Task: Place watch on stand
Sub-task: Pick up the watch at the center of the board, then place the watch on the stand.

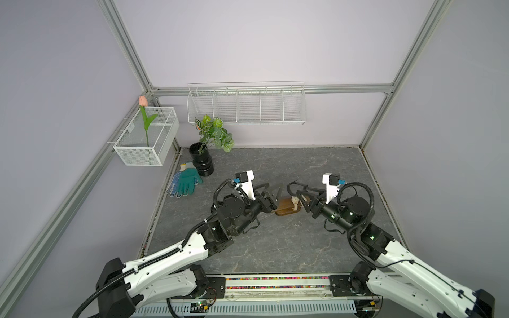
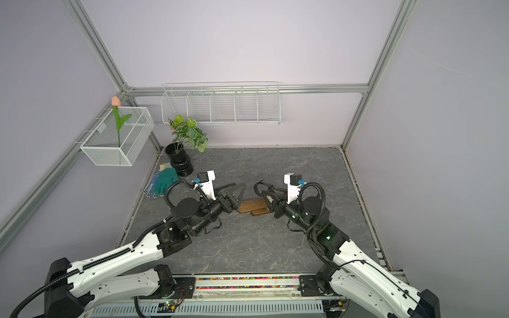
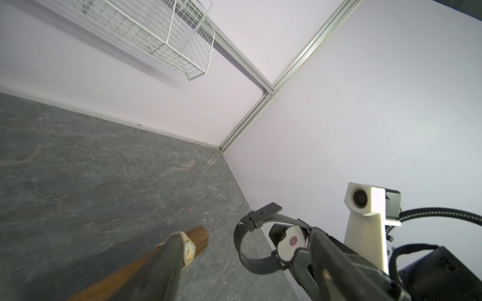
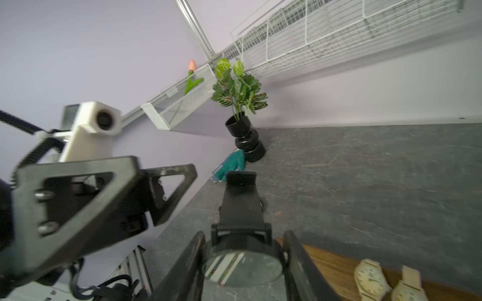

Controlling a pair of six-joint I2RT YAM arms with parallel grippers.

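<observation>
right gripper (image 3: 290, 241): it is squeezing the black watch (image 3: 241, 247) by its round body. The jaws are pressing on it from both sides.
black watch: it is hanging in the air in the right gripper. Its strap loop is sticking out past the fingertips, toward the left gripper (image 1: 275, 198).
left gripper: its jaws are standing wide apart and holding nothing. In the left wrist view one finger (image 3: 167, 263) is showing in front of the stand (image 3: 117, 276). It is not touching the stand.
stand: it is sitting on the table (image 1: 275, 247), low between the two grippers. One end is sitting far below the black watch, with a gap between them.
cream watches (image 4: 370, 278): two are sitting side by side on the stand, far below the right gripper.
gloves (image 1: 186, 183): they are lying on the table, far off past the left gripper, next to the vase (image 1: 202, 159).
</observation>
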